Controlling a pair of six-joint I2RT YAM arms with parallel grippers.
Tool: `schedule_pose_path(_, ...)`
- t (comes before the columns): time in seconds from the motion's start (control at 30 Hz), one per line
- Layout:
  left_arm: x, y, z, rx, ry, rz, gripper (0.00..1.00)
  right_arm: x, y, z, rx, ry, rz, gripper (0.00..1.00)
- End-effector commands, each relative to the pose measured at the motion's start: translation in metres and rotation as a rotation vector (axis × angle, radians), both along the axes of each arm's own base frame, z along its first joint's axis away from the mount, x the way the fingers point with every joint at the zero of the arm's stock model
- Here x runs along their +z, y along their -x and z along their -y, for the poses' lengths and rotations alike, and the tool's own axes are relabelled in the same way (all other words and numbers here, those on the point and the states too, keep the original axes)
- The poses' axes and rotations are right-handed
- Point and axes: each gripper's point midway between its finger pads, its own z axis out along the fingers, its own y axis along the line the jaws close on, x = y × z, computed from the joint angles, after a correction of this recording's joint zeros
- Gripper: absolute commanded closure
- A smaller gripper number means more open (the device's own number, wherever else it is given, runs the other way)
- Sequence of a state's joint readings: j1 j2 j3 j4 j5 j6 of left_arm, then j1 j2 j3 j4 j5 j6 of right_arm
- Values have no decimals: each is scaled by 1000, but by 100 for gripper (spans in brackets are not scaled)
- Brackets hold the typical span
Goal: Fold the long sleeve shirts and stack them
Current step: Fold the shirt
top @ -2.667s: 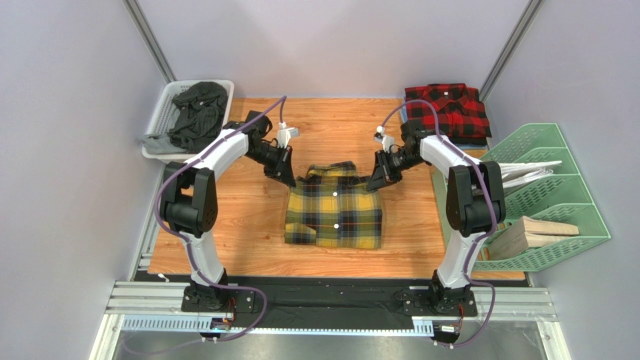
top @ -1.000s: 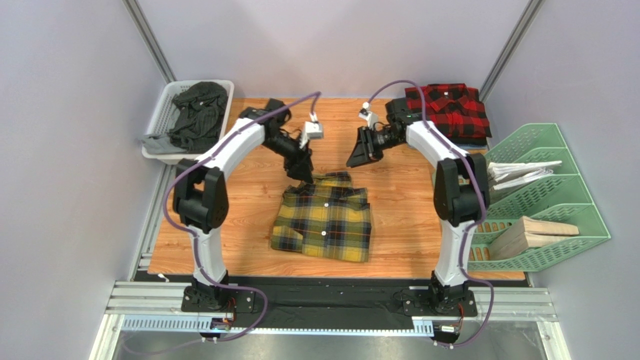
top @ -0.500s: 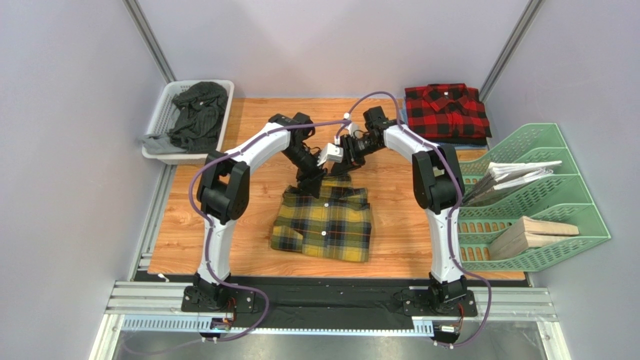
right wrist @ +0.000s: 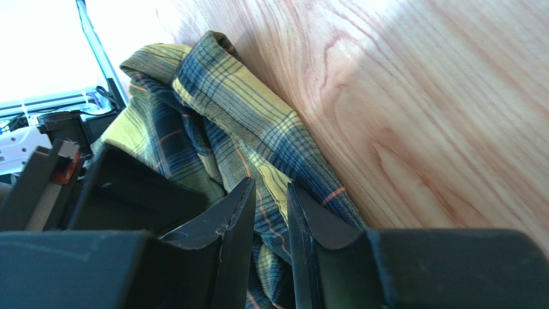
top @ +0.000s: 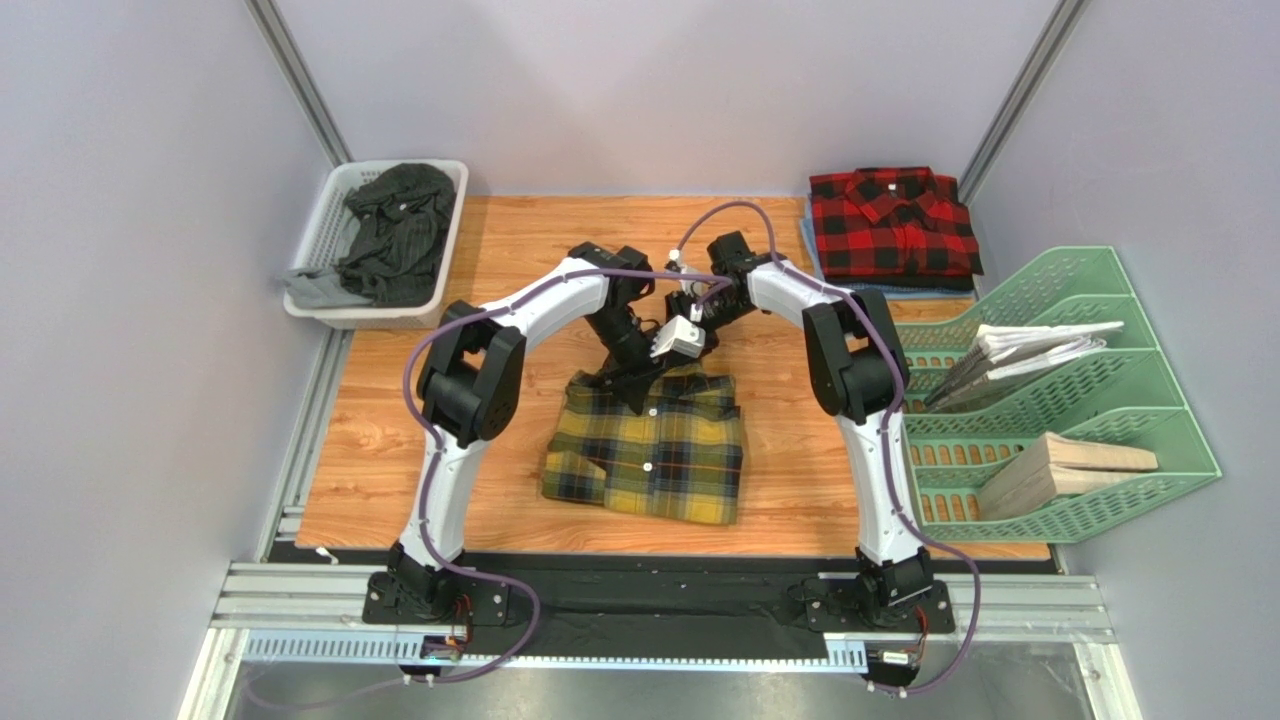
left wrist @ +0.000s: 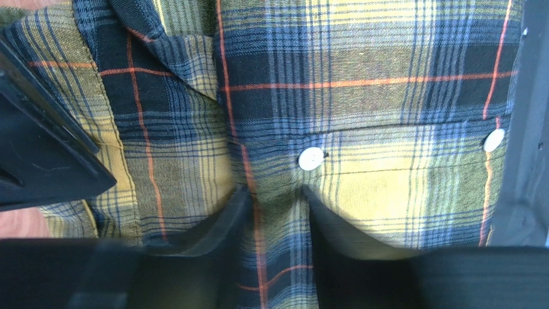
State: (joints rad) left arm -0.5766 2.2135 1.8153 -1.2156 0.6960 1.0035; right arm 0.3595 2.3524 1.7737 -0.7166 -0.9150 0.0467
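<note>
The yellow plaid long sleeve shirt (top: 646,450) lies folded at the table's middle, collar to the back. The red plaid long sleeve shirt (top: 894,222) sits folded at the back right. My left gripper (top: 630,384) presses down on the yellow shirt (left wrist: 361,96) beside a white button (left wrist: 311,158). Its jaws (left wrist: 274,203) stand open, with a ridge of cloth between the fingers (left wrist: 216,225). My right gripper (top: 700,333) hangs at the collar's right end. It (right wrist: 269,193) is narrowly open over a rumpled fold of the shirt (right wrist: 258,122).
A white basket (top: 319,225) of dark clothes stands at the back left. A green file rack (top: 1104,285) with papers and a wooden block (top: 1059,465) lines the right side. Bare wood (right wrist: 419,96) lies right of the collar.
Both grippers have swung inward and down from the yellow shirt's shoulders to its collar. The left jaws have widened. The shirt has lain still for the last second.
</note>
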Motion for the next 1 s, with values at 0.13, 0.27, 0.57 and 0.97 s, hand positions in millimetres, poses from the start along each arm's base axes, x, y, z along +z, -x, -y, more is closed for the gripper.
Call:
schedule_pose_path(0.13, 31, -9, 10, -31, 57, 72, 96, -1, -3, 3, 19, 14, 38, 70)
schedule_pose_path(0.27, 46, -21, 13, -8, 69, 113, 100, -1, -1, 3, 44, 9, 55, 71)
schedule_pose_path(0.57, 54, -58, 6, 46, 49, 202, 100, -4, 2, 5, 70, 8, 62, 72)
schedule_pose_path(0.97, 39, -98, 11, 107, 55, 323, 100, 0, -1, 5, 90, 4, 90, 72)
